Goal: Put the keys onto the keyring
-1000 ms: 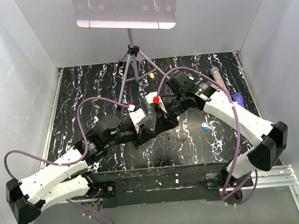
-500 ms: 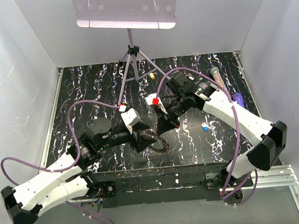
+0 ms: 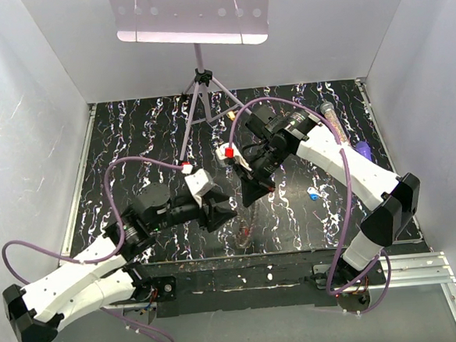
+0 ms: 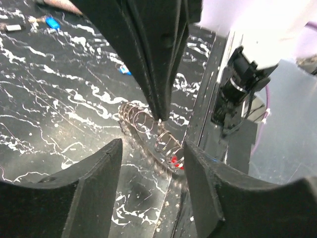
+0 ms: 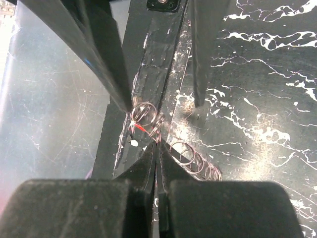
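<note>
The keyring (image 4: 143, 121), a coiled run of thin grey wire loops, hangs from my right gripper (image 5: 156, 147), which is shut on its wire. A small red key (image 4: 174, 159) sits at the coil's lower end, and shows as a red sliver (image 5: 140, 128) in the right wrist view. From above, the keyring (image 3: 244, 229) is a blur just under the right gripper (image 3: 249, 199). My left gripper (image 3: 220, 213) stands open just left of it, its fingers (image 4: 96, 191) apart with nothing between them. A blue key (image 3: 313, 196) lies on the table to the right, and a yellow key (image 3: 231, 116) far back.
A music stand's tripod (image 3: 201, 102) stands at the back centre. A glittery tube (image 3: 330, 117) and a purple pen (image 3: 362, 152) lie along the right wall. The table's near edge (image 3: 243, 268) runs just below the keyring. White walls close in three sides.
The left gripper has opened. The right gripper has stayed shut on the keyring, and its arm has swung left. The keyring now hangs near the front edge.
</note>
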{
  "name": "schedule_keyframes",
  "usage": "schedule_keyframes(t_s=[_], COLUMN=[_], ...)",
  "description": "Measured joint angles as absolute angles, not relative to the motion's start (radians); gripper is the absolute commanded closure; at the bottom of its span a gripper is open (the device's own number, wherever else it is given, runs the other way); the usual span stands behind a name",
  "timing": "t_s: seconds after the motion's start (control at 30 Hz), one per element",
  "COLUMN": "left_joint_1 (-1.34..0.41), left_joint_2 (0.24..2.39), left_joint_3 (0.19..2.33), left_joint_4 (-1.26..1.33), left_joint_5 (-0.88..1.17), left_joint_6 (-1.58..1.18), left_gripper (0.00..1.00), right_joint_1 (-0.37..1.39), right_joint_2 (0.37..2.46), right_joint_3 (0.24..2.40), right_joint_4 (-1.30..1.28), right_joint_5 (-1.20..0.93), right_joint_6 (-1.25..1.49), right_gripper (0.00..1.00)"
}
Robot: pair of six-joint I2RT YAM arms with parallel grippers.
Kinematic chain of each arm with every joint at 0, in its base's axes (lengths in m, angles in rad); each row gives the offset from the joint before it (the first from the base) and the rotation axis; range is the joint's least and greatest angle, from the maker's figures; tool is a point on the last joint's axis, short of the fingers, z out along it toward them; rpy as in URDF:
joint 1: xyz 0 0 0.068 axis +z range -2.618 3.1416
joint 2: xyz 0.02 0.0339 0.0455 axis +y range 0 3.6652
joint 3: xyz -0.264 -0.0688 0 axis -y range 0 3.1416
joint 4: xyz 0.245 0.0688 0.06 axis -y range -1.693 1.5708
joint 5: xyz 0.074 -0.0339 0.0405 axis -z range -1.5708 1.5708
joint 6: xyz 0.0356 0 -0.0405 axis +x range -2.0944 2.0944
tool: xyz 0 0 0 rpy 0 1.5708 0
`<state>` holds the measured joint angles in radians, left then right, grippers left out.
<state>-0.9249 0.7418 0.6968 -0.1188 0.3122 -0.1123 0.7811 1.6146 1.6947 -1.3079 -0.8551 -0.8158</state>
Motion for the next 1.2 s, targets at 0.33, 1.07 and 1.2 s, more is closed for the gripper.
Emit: schedule_keyframes(t_s=[0.33, 1.07, 1.2], left_joint_1=[-0.925, -0.925, -0.925], left_joint_2=[0.831, 0.863, 0.864], left_joint_3=[0.698, 0.698, 0.698], left_joint_4=[-0.075, -0.005, 0.009], left_joint_5=[0.35, 0.396, 0.404], left_joint_6=[-0.067, -0.071, -0.075], left_gripper=[0.59, 0.78, 0.8], right_joint_1=[0.781, 0.781, 0.781], right_joint_2=[1.613, 1.613, 1.613], right_joint_3=[1.691, 1.687, 1.687], right_joint_4=[-1.314, -1.314, -1.314], right_joint_5=[-0.855, -0.867, -0.867], right_joint_6=[-0.815, -0.814, -0.814], right_gripper=[0.99, 0.99, 0.99])
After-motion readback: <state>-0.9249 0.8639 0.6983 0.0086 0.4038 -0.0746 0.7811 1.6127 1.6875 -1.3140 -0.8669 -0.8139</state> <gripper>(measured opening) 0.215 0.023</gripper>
